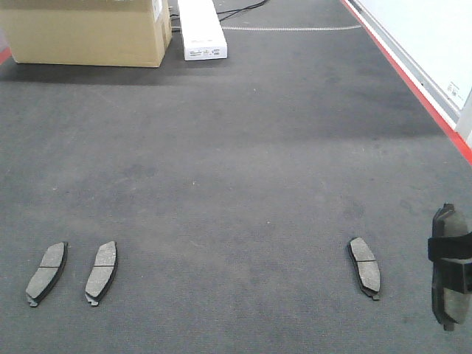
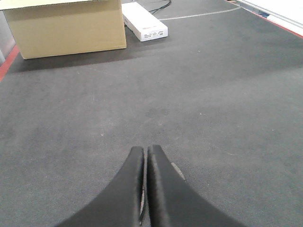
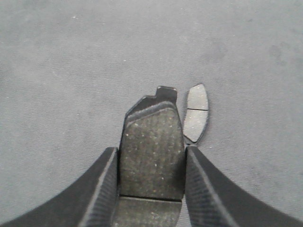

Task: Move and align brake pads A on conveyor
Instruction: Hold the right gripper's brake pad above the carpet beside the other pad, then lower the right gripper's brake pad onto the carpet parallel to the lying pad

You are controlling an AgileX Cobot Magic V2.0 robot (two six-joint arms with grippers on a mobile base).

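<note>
On the dark conveyor (image 1: 236,147) two brake pads (image 1: 46,274) (image 1: 101,273) lie side by side at the near left, and a third pad (image 1: 365,267) lies at the near right. My right gripper (image 3: 150,156) is shut on a fourth brake pad (image 3: 151,135), gripping its long sides above the belt. This held pad (image 1: 450,295) shows at the far right edge, just right of the third pad (image 3: 195,113). My left gripper (image 2: 144,150) is shut, high over the belt, with a sliver of a pad (image 2: 177,170) showing behind its right finger.
A cardboard box (image 1: 88,29) and a long white box (image 1: 200,29) stand at the far end of the belt, with cables behind them. The red edge (image 1: 413,81) runs along the right side, and a red strip (image 2: 7,64) along the left.
</note>
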